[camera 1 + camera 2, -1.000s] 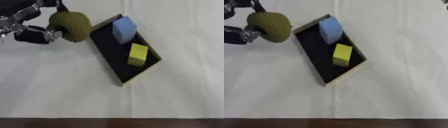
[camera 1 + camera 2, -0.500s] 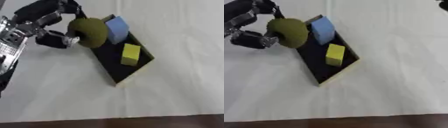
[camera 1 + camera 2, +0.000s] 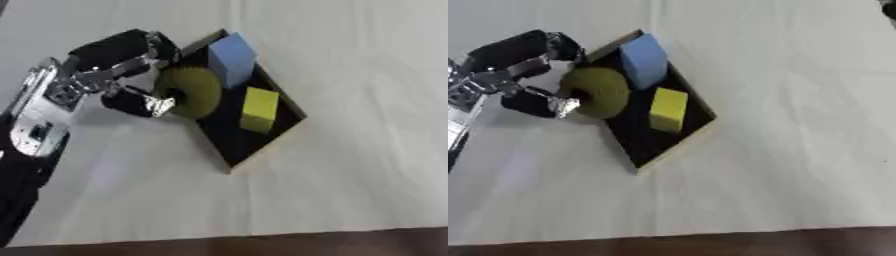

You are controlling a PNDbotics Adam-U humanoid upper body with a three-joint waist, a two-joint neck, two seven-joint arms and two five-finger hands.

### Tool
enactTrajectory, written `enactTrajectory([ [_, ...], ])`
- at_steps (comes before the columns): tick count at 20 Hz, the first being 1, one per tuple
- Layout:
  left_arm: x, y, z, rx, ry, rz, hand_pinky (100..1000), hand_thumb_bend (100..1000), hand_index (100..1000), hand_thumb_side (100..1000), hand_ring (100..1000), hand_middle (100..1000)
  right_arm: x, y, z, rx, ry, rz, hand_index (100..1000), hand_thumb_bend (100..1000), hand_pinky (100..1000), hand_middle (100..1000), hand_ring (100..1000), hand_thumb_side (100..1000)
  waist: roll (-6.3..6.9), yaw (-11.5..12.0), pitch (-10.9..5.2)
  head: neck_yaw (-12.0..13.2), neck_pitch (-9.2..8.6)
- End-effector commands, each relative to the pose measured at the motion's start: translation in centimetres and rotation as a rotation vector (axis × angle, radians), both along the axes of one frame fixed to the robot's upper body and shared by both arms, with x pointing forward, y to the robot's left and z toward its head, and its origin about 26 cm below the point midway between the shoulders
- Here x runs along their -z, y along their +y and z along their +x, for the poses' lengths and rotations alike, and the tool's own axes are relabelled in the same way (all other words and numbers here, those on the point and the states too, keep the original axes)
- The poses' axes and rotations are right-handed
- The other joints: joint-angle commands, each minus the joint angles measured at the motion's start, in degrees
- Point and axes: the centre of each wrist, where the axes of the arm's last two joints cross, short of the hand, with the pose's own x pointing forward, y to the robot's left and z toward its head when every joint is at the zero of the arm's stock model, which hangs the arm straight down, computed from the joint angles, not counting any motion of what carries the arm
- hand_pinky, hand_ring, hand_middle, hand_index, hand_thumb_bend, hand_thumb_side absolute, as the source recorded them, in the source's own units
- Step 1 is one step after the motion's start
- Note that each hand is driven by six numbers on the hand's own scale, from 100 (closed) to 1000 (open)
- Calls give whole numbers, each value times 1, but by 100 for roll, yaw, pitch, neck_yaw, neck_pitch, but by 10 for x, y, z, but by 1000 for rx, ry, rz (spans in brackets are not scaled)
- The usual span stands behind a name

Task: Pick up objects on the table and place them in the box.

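1. The olive-green round fruit-shaped object point(image 3: 191, 92) covers part of the shallow black box with pale edges point(image 3: 278, 97); the box's near-left wall behind it can't be seen.
2. Whether that object rests on the box floor or hangs above it can't be told.
3. The robot's left hand point(image 3: 131, 75) is smeared by blur; its fingertips behind the object are hidden.
4. The left arm runs off the left edge.
5. A dark shape point(image 3: 888, 7) at the top right corner is cut off and unreadable.

Left hand point(image 3: 131, 80) with olive ball point(image 3: 188, 92) now over box point(image 3: 262, 142) edge.
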Motion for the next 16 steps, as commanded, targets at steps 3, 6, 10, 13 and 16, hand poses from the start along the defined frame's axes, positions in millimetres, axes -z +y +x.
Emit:
enactTrajectory([
  [3,-6,0,3,-19,-40,-6,793,100,816,260,744,544,-7,-2,-5,4,-23,-2,751,100,866,611,762,528,-7,1,-126,13,-68],
  [6,-6,-1,2,-24,-52,-29,828,100,872,472,787,598,-6,-3,-5,6,-18,3,751,100,866,611,761,528,-9,2,-127,11,-71],
  [10,-10,-2,-2,-28,-78,-64,897,100,920,721,871,722,-4,-4,-5,10,-14,8,750,100,866,611,761,530,-13,7,-130,12,-75],
  [13,-15,-1,-6,-28,-115,-89,914,100,931,762,890,750,-3,-5,-5,12,-11,11,750,100,866,610,761,530,-12,22,-139,5,-77],
  [16,-20,4,-13,-27,-156,-129,916,100,928,717,891,747,-3,-5,-5,12,-11,13,751,100,866,611,761,529,-8,32,-157,-3,-74],
])
